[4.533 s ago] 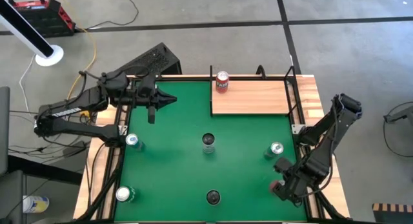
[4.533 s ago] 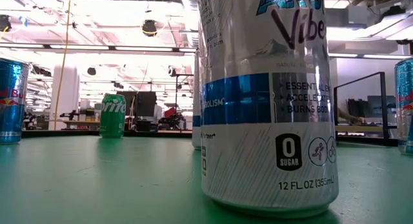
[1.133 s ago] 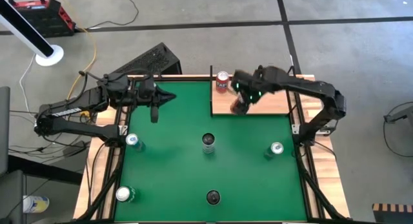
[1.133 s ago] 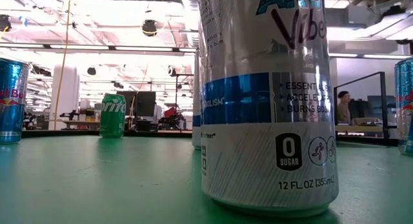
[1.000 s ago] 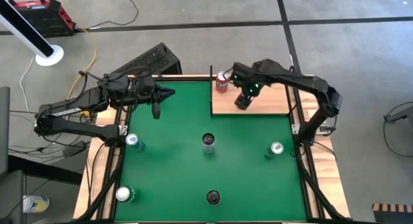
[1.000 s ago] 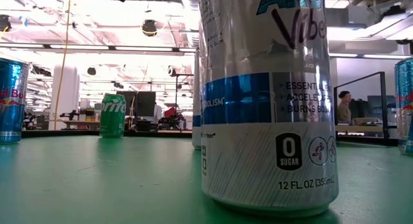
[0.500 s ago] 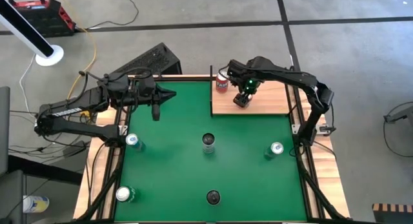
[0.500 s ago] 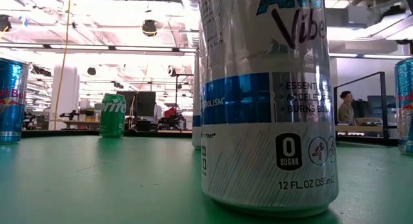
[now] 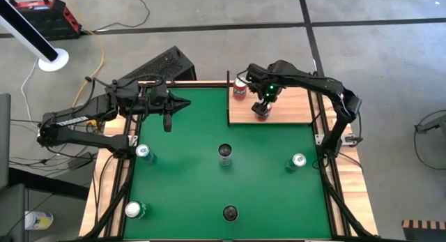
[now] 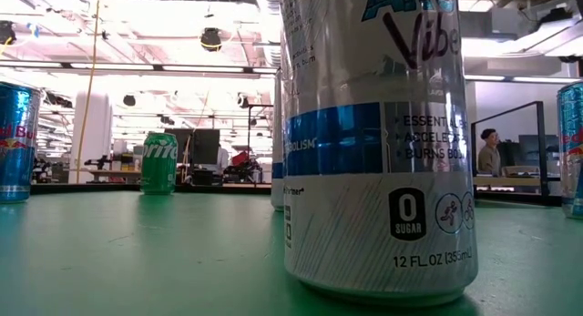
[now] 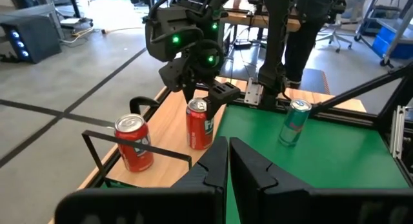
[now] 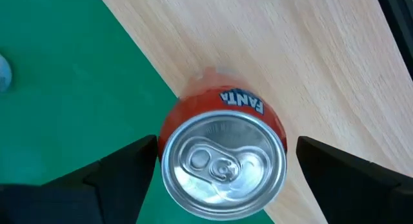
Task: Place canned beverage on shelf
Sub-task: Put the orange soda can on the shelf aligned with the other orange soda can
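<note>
An orange Fanta can [image 12: 222, 162] stands upright on its base on the pale-wood shelf [image 9: 293, 106], close to the shelf's edge by the green surface. My right gripper [image 9: 261, 111] hangs over it, pointing down and open. One finger stands on each side of the can's top, with a narrow gap to the can. A second red can [image 9: 240, 88] stands at the shelf's far left corner. My left gripper [image 9: 185, 104] is shut and holds nothing. It hovers over the green surface's far left part and points toward the shelf.
Several cans stand on the green surface: one at the left edge [image 9: 143, 153], one at the near left [image 9: 134, 210], one mid-table [image 9: 224, 153], one near the front [image 9: 230, 213] and one at the right [image 9: 298, 160]. A black wire rail [image 11: 135, 139] borders the shelf. A person stands beyond the table.
My right gripper has moved across to the shelf's near left part, with the orange can under it. It is still moving. The can now stands on the shelf.
</note>
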Tool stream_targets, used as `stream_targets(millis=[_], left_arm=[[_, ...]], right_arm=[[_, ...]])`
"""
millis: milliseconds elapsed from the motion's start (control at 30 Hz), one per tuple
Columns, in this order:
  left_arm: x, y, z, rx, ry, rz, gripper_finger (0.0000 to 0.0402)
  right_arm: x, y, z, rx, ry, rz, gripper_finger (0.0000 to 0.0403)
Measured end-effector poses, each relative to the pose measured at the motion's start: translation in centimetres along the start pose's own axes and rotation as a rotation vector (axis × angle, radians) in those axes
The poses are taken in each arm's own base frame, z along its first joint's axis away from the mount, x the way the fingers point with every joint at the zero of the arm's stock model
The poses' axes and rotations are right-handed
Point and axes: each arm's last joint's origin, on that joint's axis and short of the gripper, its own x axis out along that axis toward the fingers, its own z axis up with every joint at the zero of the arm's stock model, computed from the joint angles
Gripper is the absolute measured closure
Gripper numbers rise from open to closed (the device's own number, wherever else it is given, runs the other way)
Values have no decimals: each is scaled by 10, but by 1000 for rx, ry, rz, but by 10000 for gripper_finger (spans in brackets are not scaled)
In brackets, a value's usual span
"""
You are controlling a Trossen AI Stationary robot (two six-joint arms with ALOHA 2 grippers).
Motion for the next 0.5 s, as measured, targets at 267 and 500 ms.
stream_targets(millis=[267, 500], left_arm=[[0, 0, 0, 13, 0, 0, 401], [0, 0, 0, 14, 0, 0, 401]], right_arm=[[-40, -9, -21, 51, -134, 17, 14], [-75, -18, -74, 169, -310, 28, 18]])
